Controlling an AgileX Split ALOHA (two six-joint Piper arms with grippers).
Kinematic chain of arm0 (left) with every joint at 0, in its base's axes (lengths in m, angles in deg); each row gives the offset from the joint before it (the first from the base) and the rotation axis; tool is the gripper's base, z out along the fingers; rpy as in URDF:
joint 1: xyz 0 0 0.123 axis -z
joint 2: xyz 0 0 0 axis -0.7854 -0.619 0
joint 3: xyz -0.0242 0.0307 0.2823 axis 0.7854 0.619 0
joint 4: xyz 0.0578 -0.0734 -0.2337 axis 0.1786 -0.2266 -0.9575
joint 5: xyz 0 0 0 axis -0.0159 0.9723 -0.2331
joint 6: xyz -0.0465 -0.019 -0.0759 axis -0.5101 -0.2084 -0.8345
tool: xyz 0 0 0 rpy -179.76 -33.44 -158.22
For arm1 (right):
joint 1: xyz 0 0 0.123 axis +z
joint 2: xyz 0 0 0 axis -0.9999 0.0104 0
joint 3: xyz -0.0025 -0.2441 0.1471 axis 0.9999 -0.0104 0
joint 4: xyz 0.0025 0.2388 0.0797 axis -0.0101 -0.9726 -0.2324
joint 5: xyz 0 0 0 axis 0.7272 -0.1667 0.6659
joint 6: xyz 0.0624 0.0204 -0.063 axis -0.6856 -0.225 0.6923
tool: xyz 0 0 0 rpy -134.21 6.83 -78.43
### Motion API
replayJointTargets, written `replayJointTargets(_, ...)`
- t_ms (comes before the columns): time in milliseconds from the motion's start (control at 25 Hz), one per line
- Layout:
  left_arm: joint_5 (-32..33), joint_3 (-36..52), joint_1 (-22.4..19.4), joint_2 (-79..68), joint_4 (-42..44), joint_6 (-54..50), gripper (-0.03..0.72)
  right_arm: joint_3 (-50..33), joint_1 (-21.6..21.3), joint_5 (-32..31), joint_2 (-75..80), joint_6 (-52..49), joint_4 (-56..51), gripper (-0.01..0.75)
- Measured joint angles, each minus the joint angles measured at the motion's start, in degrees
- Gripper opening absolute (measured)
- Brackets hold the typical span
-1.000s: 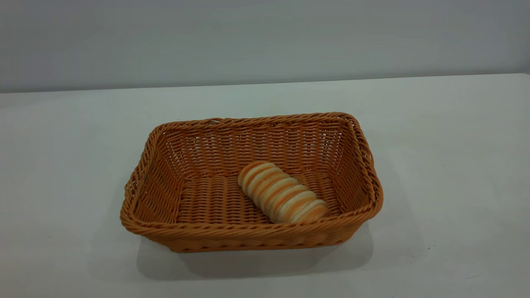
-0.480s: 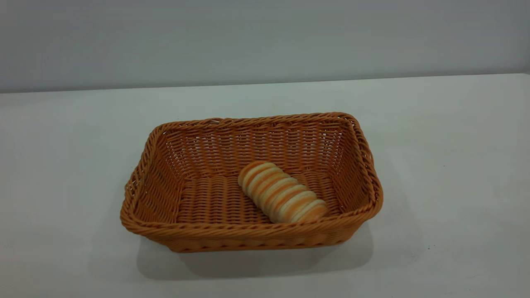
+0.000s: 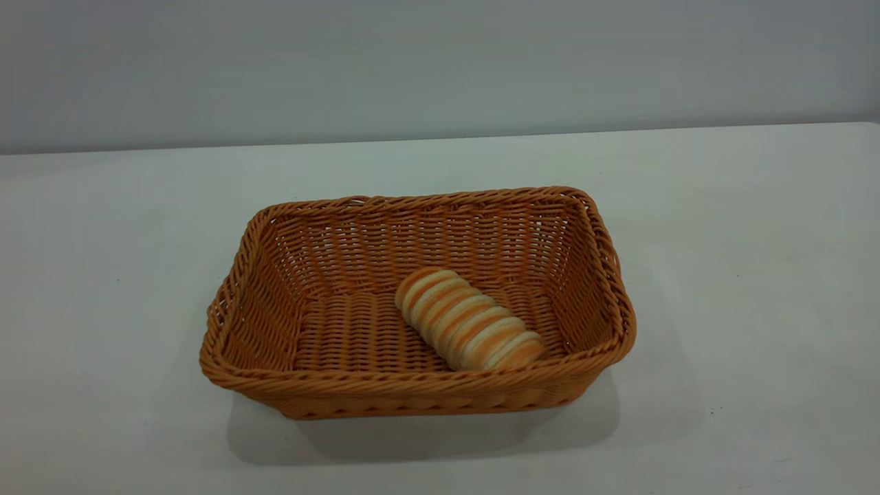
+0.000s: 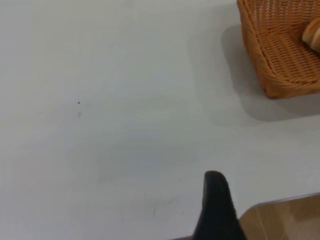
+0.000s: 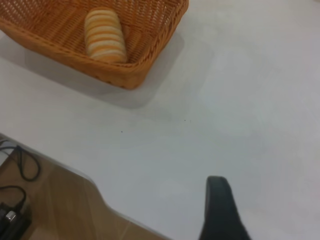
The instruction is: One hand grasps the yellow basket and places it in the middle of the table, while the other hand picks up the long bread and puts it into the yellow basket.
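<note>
Nothing has moved: bread (image 3: 470, 320) lies inside basket (image 3: 440, 201), mid-table (image 3: 742, 275).
Task looks complete; left gripper (image 4: 215, 210) and right gripper (image 5: 220, 210) hang apart, jaw states untellable.

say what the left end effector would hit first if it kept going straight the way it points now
Probably only the bare table. In the left wrist view one black fingertip aims across open white tabletop, and the yellow basket sits off to one side of that line. Depth is unclear.

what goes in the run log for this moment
long bread in yellow basket | basket mid table | both pincers withdrawn, apart
</note>
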Motion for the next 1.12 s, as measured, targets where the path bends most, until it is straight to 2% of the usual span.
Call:
replayJointTargets(160,0.00,0.00,0.00,0.00,-0.06,0.00,0.563,0.00,-5.04,0.00,0.00,0.00,0.00,0.518)
replayJointTargets(440,0.00,0.00,-0.42,0.00,-0.15,0.00,0.563,0.00,-18.94,0.00,0.00,0.00,0.00,0.518)
replayJointTargets(600,-0.04,0.00,-5.76,0.00,-0.18,0.00,0.563,0.00,-24.65,0.00,0.00,0.00,0.00,0.518)
replayJointTargets(680,-0.04,0.00,-9.90,0.00,-0.18,0.00,0.563,0.00,-26.13,0.00,0.00,0.00,0.00,0.518)
replayJointTargets(800,-0.04,0.00,-13.93,0.00,-0.18,0.00,0.563,0.00,-26.37,0.00,0.00,0.00,-0.04,0.518)
replayJointTargets(1120,-0.04,0.00,-15.00,0.00,-0.18,0.00,0.563,0.00,-26.37,0.00,0.00,0.00,-0.04,0.518)
